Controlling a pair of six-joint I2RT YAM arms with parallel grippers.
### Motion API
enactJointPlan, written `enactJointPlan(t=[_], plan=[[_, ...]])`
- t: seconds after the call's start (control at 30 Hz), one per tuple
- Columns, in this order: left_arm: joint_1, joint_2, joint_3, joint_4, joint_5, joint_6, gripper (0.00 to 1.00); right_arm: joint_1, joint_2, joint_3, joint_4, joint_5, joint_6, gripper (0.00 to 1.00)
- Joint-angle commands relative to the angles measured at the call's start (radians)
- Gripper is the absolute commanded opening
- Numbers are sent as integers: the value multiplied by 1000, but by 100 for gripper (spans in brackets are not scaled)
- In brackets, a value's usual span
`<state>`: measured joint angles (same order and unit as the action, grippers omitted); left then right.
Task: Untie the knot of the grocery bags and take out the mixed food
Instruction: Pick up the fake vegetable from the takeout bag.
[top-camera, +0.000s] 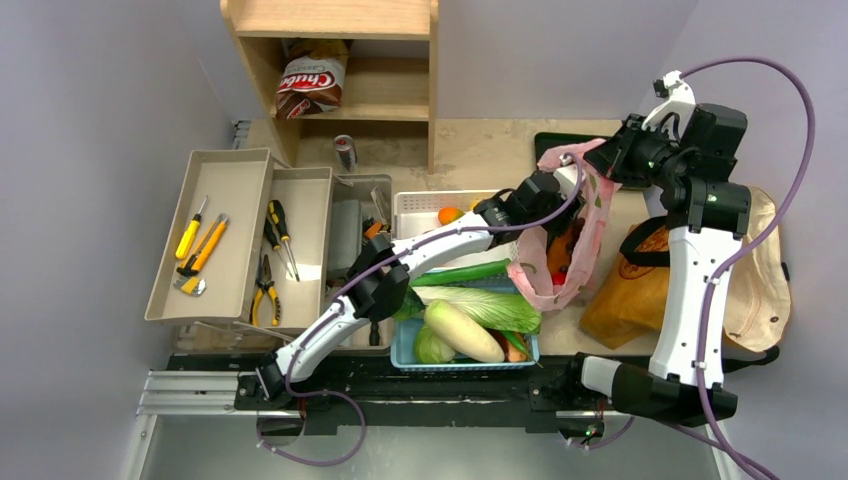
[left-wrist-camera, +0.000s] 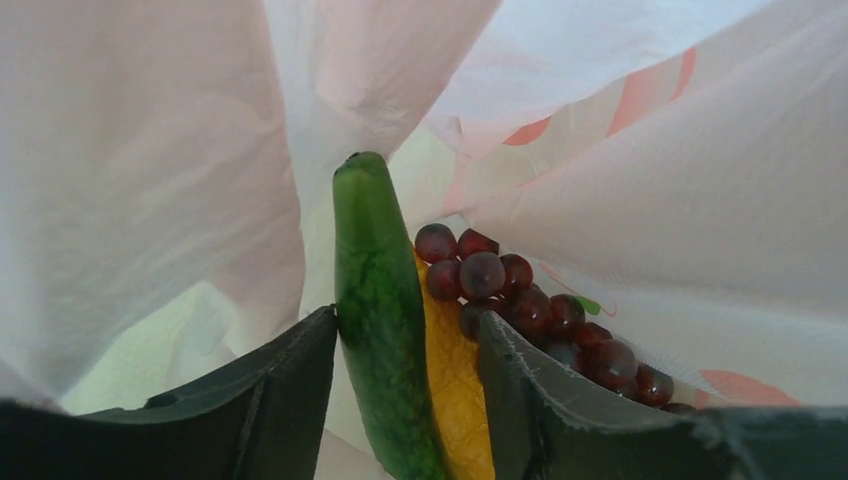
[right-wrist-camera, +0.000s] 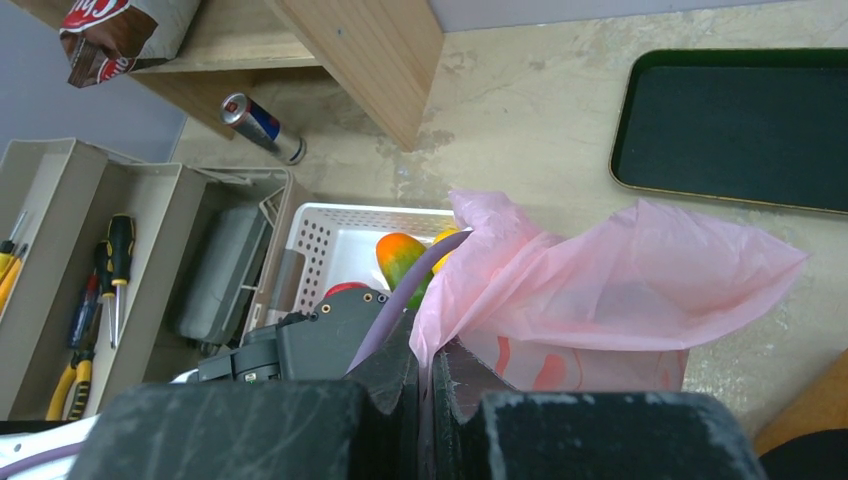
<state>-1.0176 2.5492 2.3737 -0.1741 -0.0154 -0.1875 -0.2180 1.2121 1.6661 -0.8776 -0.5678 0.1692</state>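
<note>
The thin pink bag (top-camera: 600, 215) stands open at mid-table; no knot shows. My right gripper (right-wrist-camera: 428, 350) is shut on the bag's upper edge (right-wrist-camera: 620, 290) and holds it up, as the top view also shows (top-camera: 598, 160). My left gripper (left-wrist-camera: 408, 320) is open and reaches down inside the bag (left-wrist-camera: 150, 150). A long green cucumber (left-wrist-camera: 375, 300) and an orange-yellow wrinkled item (left-wrist-camera: 455, 390) lie between its jaws. Dark grapes (left-wrist-camera: 530, 310) lie just right of them. The brown paper bag (top-camera: 630, 290) lies to the right of the pink bag.
A blue basket (top-camera: 400, 355) at the front holds napa cabbage (top-camera: 490, 305), daikon (top-camera: 465, 332) and another cucumber (top-camera: 460, 272). A white basket (top-camera: 415, 205) holds a mango (top-camera: 450, 215). Tool trays (top-camera: 215, 235) stand left, a shelf (top-camera: 340, 60) and can (top-camera: 345, 152) behind, a beige tote (top-camera: 765, 270) right.
</note>
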Motion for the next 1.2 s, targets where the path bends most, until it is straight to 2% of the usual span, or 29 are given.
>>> enactJointPlan(t=[0.0,0.2,0.27,0.33,0.53,0.67,0.97,1.17], plan=[[17,59,31,-85,-24,-65,48,2,-18,82,45,-74,29,0],[17,61,20,-102,2,-74,30,2,-8,87,49,-85,32,0],[17,40,8,-96,9,-70,14,2,-8,84,52,-73,29,0],[19,-23,-68,-28,22,-65,0,2,-9,69,51,-43,18,0],[15,-261,-407,390,138,-36,0,0,-5,44,54,97,-32,0],[5,-375,-569,572,194,0,0,-2,14,48,73,151,-47,0],[-10,-528,-762,778,300,97,0,-57,63,81,115,232,-75,0],[-1,-597,-811,805,237,107,0,-128,83,90,138,157,-82,0]])
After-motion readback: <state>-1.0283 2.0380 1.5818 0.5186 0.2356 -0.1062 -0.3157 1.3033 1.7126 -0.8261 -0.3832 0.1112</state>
